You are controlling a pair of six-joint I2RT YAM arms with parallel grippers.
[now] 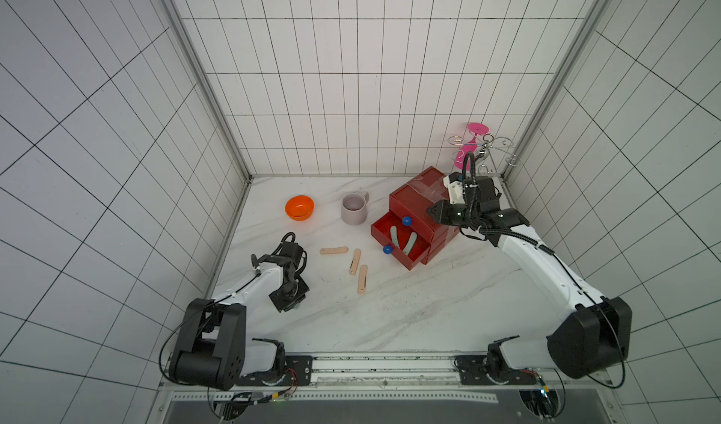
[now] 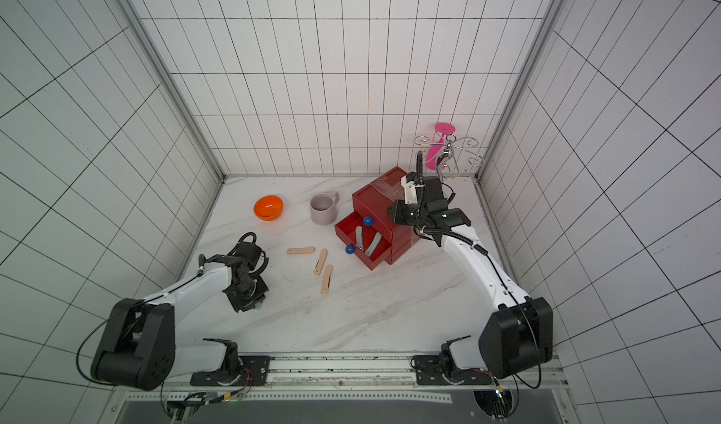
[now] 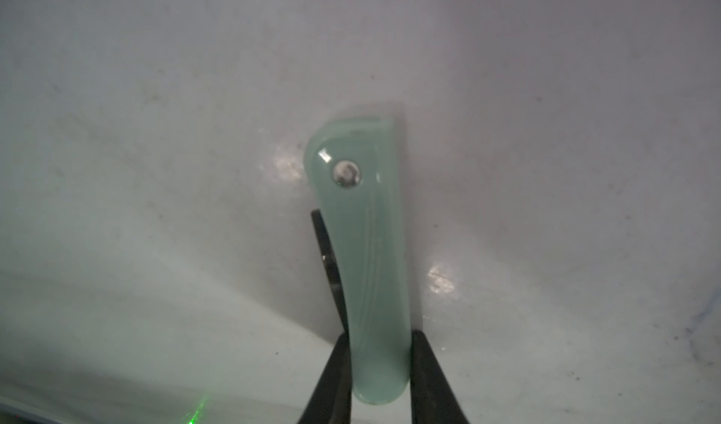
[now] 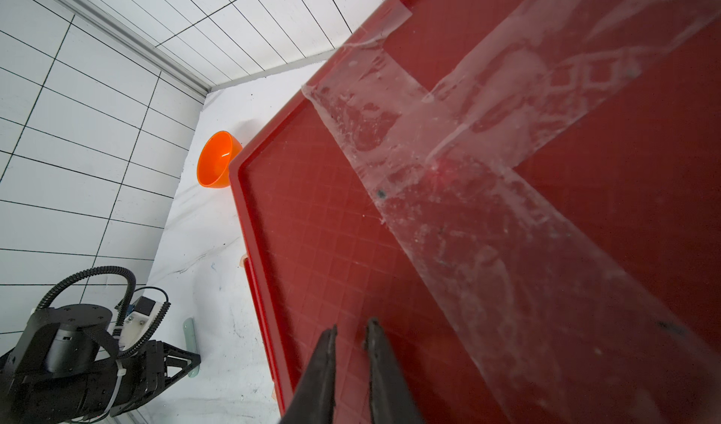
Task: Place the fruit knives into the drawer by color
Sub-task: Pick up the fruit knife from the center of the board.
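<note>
My left gripper (image 3: 379, 334) is shut on one end of a pale mint fruit knife (image 3: 359, 227), low over the marble near the table's left side (image 1: 290, 301). Three peach-pink fruit knives (image 1: 334, 250) (image 1: 354, 261) (image 1: 363, 279) lie on the table between that gripper and the red drawer chest (image 1: 419, 203). The chest's bottom drawer is pulled out and holds two olive-grey knives (image 1: 396, 236) (image 1: 409, 242). The drawer above it is shut. My right gripper (image 4: 351, 326) hovers at the taped top of the chest (image 4: 429, 246), its jaws a narrow gap apart with nothing between them.
An orange bowl (image 1: 299, 207) and a pale mauve mug (image 1: 354, 208) stand behind the knives. A wire rack (image 1: 487, 149) with a pink glass (image 1: 474, 145) stands in the back right corner. Tiled walls close in three sides.
</note>
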